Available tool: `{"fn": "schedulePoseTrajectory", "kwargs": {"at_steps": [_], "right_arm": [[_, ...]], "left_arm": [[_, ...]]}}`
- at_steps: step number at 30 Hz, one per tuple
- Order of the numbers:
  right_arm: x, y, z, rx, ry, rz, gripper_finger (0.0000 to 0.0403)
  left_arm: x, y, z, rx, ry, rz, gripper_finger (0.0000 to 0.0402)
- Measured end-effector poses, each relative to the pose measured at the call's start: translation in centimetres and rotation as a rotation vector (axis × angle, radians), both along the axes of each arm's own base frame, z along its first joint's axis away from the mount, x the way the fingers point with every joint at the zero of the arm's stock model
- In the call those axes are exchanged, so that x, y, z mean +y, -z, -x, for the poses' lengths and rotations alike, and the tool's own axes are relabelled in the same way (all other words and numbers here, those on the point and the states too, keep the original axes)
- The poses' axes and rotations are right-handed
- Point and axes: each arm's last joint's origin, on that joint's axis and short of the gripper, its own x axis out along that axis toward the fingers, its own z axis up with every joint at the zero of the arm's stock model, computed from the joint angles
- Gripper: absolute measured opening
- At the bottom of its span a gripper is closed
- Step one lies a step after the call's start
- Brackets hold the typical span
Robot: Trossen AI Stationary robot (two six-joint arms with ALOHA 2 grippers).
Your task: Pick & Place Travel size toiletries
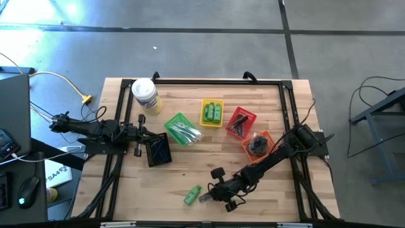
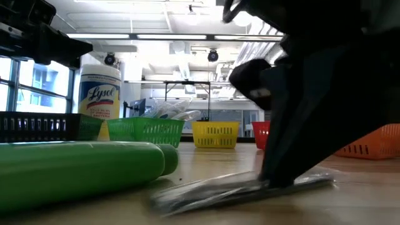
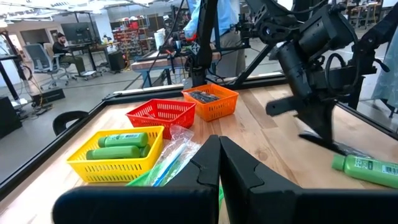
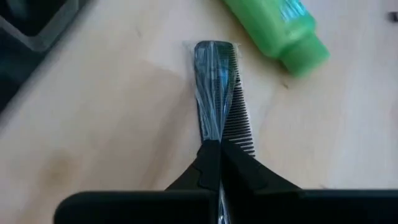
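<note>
My right gripper [image 4: 219,149] is at the table's near middle [image 1: 211,195], shut on a dark comb in clear wrap [image 4: 216,93]. A bright green bottle [image 1: 192,195] lies on its side on the wood just left of the comb, also in the right wrist view [image 4: 280,25] and the low view [image 2: 81,169]. My left gripper [image 3: 219,155] is shut and holds nothing. It hovers at the left [image 1: 149,135], beside a black basket [image 1: 158,151] and a green basket [image 1: 180,128] of clear-wrapped pieces. My right gripper pinches the wrapped comb between its two fingers at one end of the spine [image 4: 214,138]. The fingers come from above, slanting down, and lie along the comb. The comb lies flat on the table [image 2: 237,187], stretching away from the fingertips toward the green bottle.
A yellow basket [image 1: 212,113] holds green bottles, a red basket [image 1: 240,121] holds dark sticks, and an orange basket [image 1: 257,144] holds dark discs. A white-lidded Lysol jar [image 1: 145,95] stands at the far left. A black frame [image 1: 209,81] edges the table. A person shows beyond the table [image 3: 205,18].
</note>
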Motion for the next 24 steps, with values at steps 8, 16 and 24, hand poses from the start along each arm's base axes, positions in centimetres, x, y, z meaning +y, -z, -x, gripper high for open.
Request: {"fn": "schedulePoseTrajectory", "kwargs": {"at_steps": [8,16,24], "right_arm": [[0.3,-3.5,0.9,-0.069,-0.016,0.016,0.0003],[-0.1,-6.2,1.6,-0.117,0.012,0.017,0.0003],[-0.6,-7.6,1.8,-0.138,0.017,0.001,0.0003]], "left_arm": [[0.0,0.0,0.0,-0.001,0.0,0.001,0.0],[0.0,0.0,0.0,-0.003,0.0,0.001,0.0],[0.0,0.0,0.0,-0.003,0.0,0.0,0.0]]}}
